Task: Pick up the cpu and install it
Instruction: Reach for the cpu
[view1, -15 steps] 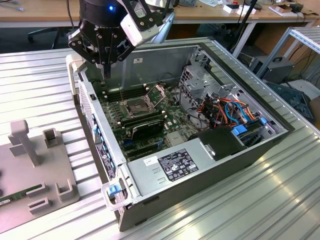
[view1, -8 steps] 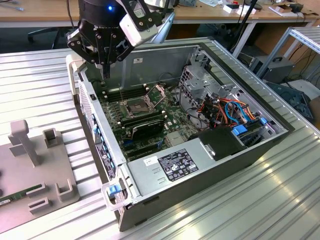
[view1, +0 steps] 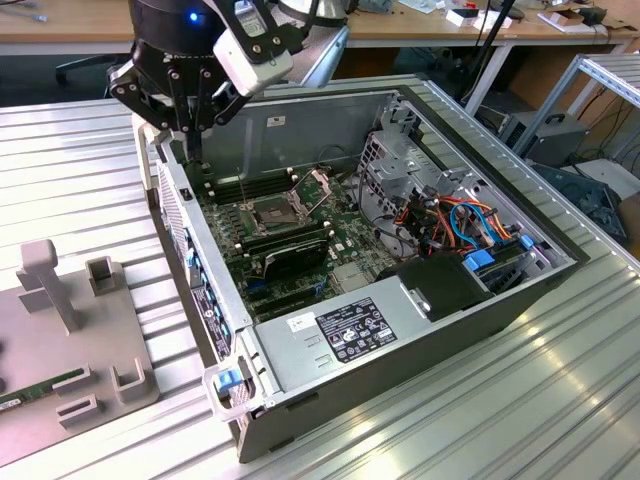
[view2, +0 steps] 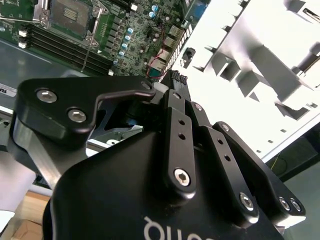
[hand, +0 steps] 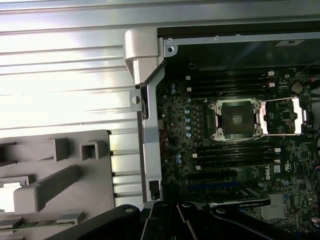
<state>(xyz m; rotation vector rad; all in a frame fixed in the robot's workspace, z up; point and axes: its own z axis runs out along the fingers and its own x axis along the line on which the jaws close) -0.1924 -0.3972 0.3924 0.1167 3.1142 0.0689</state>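
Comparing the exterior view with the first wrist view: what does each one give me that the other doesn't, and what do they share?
Exterior view: the gripper hanging above the case wall on the exterior view's left, plus the power supply and the orange and blue cables.
First wrist view: a square-on look into the socket, dark inside with nothing silver seated, and its frame swung open.
Both: the socket, the memory sticks and the grey fixture tray beside the case.
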